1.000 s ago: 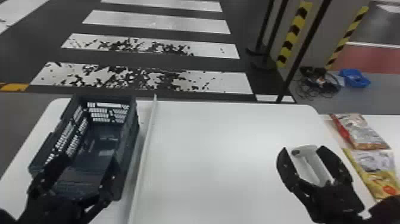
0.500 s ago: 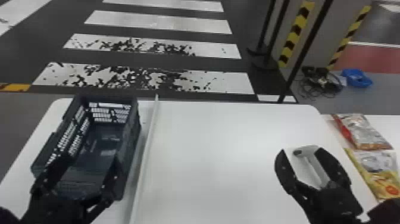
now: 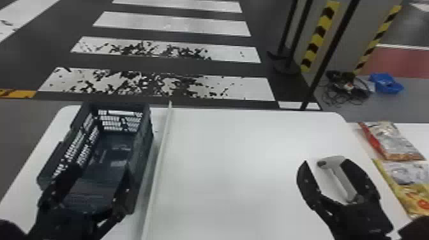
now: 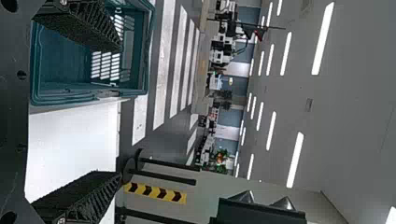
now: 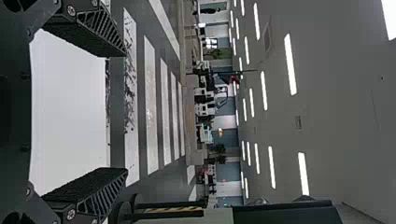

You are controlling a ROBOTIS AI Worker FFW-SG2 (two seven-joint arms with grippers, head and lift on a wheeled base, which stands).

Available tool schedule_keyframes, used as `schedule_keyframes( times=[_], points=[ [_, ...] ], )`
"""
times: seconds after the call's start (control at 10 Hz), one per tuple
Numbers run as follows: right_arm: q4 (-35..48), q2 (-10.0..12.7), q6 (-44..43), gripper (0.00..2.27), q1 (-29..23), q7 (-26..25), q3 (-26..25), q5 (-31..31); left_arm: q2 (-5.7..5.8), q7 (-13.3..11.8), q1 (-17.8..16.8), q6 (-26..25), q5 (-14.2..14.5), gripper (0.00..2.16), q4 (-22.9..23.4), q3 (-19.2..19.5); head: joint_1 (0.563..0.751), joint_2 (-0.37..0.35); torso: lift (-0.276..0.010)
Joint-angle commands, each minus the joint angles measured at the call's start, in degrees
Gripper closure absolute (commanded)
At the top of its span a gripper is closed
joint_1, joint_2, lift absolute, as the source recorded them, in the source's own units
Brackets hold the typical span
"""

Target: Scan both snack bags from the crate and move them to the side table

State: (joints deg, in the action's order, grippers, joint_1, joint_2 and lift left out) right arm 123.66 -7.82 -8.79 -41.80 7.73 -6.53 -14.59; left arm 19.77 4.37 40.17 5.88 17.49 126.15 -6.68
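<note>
Near the crate at the table's left, my left gripper stands open over the crate's near end, with the bare crate floor showing between its fingers. In the left wrist view that gripper is wide apart beside the teal-looking crate. My right gripper is open above the table's right part, around a white-grey scanner as seen from the head. The right wrist view has the gripper with its fingers apart. A red-edged snack bag and a yellow snack bag lie on the side table.
The white table carries a thin pale strip running front to back beside the crate. The side table adjoins at the right. Dark posts and a blue bin stand on the floor beyond.
The head view has shifted very slightly. My right gripper sits a little further left relative to the bags than before; the left gripper, crate and bags look otherwise the same.
</note>
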Motion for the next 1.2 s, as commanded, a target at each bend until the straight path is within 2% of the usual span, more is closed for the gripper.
schedule_keyframes(
  times=[0.0, 1.1],
  points=[
    [0.0, 0.0, 0.0, 0.12, 0.0, 0.0, 0.2, -0.1, -0.09, -0.1, 0.0, 0.0, -0.1, 0.04, 0.0, 0.0, 0.695, -0.110, -0.095],
    [0.7, -0.1, -3.0, 0.13, -1.2, -0.7, 1.3, -0.8, -0.26, -0.1, 0.4, 0.0, -0.9, 0.04, 0.2, -0.1, 0.695, -0.111, -0.095]
  ],
)
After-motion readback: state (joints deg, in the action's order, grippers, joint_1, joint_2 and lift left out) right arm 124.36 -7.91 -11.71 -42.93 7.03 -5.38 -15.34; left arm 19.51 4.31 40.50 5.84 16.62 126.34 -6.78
